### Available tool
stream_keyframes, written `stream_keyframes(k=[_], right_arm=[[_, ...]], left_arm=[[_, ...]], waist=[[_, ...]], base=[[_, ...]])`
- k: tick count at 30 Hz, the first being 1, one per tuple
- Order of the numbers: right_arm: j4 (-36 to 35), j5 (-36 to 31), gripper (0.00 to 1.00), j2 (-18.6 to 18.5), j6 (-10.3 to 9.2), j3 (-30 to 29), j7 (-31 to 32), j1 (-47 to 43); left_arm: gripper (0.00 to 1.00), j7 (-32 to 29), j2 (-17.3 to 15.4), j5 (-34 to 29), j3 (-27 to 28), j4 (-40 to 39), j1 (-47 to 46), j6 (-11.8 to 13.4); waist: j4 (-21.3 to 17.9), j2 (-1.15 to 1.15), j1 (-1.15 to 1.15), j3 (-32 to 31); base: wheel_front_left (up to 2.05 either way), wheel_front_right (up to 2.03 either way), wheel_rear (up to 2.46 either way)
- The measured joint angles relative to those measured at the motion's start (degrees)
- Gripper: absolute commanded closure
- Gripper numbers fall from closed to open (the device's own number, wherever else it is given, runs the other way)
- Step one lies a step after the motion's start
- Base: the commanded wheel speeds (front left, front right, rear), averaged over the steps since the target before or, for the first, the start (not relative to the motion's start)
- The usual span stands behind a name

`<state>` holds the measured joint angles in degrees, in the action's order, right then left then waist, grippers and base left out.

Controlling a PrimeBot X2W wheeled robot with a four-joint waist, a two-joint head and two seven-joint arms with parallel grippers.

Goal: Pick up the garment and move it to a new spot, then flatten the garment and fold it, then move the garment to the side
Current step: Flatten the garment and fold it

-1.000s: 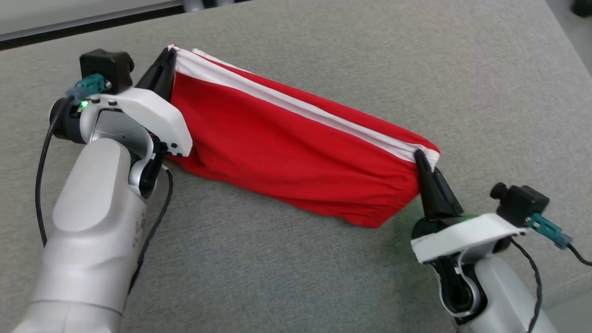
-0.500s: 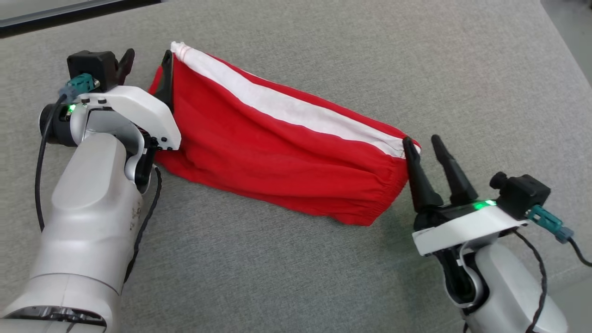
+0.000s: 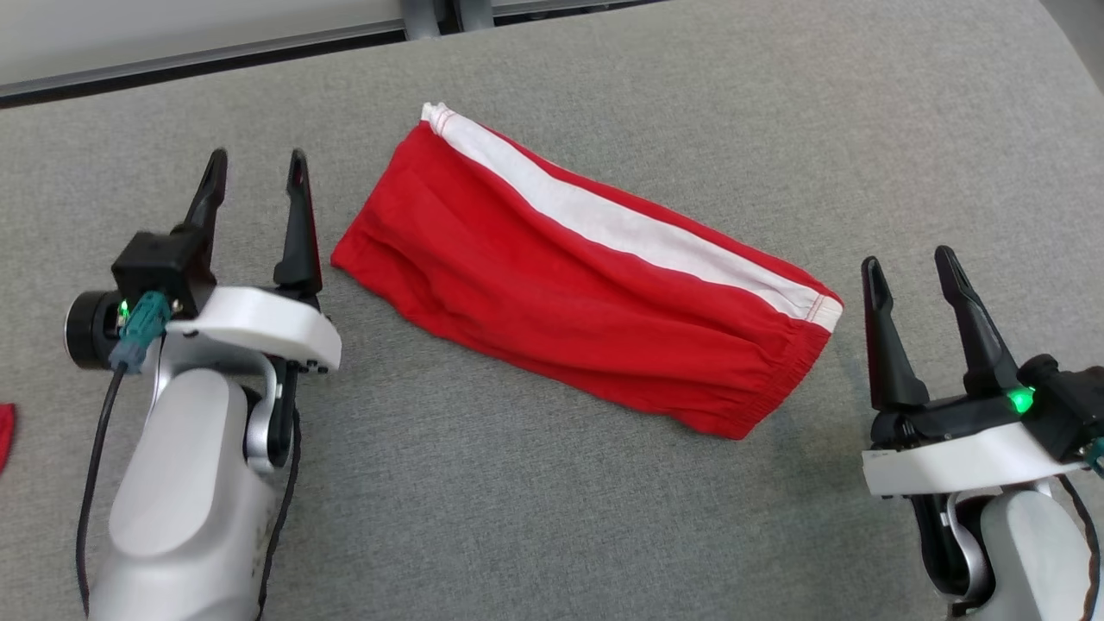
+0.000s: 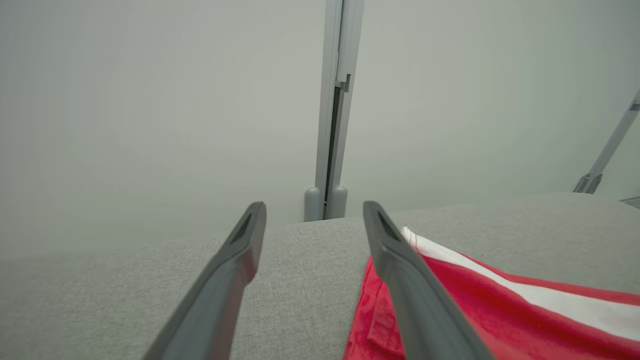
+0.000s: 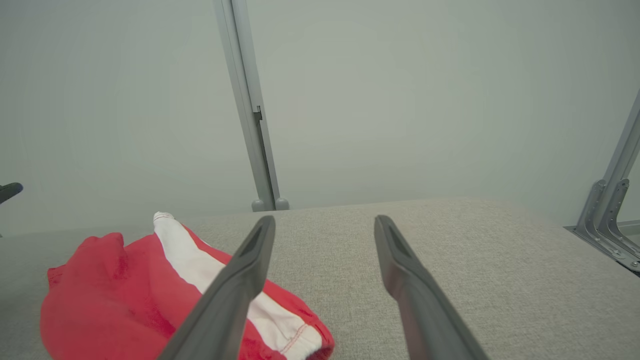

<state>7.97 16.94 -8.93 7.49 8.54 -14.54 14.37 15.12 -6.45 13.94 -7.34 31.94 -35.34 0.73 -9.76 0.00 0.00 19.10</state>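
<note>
A grey woven upholstered surface spans the head view, with a pale wall rising behind its far edge in both wrist views. A grey metal post stands against that wall just past the far edge, and an angled metal bracket shows at the right of the right wrist view.

The red garment lies flat on the surface, folded into a long band that runs diagonally from upper left to lower right in the head view, between the two arms. A white stripe follows its far long edge, and a gathered elastic hem closes its lower right end.

The left forearm comes in from the lower left and the right forearm from the lower right. The left gripper has its fingers spread wide and holds nothing; it sits just beside the garment's left end, not touching it. The right gripper is likewise spread wide and empty, just beside the garment's right end with a strip of grey cloth between them.

A scrap of something red shows at the left edge of the head view, a teal connector is plugged in at the left wrist, and a green light glows on the right wrist
</note>
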Motion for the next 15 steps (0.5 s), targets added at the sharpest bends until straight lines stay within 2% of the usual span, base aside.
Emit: stream_keyframes(k=[6,15], right_arm=[[-2.2,-2.6,0.00,0.2,0.00,-1.9,2.4,-3.8],[-5.7,-3.9,0.00,0.5,0.00,-2.7,6.1,-8.9]], left_arm=[[0.00,0.0,-0.1,-1.2,2.2,-12.7,13.2,2.4],[0.00,-0.7,-1.1,-1.3,2.9,-21.2,25.6,3.9]], waist=[[2.1,0.00,0.00,-2.8],[3.8,0.00,0.00,-6.4]], base=[[0.00,0.00,0.00],[0.00,0.00,0.00]])
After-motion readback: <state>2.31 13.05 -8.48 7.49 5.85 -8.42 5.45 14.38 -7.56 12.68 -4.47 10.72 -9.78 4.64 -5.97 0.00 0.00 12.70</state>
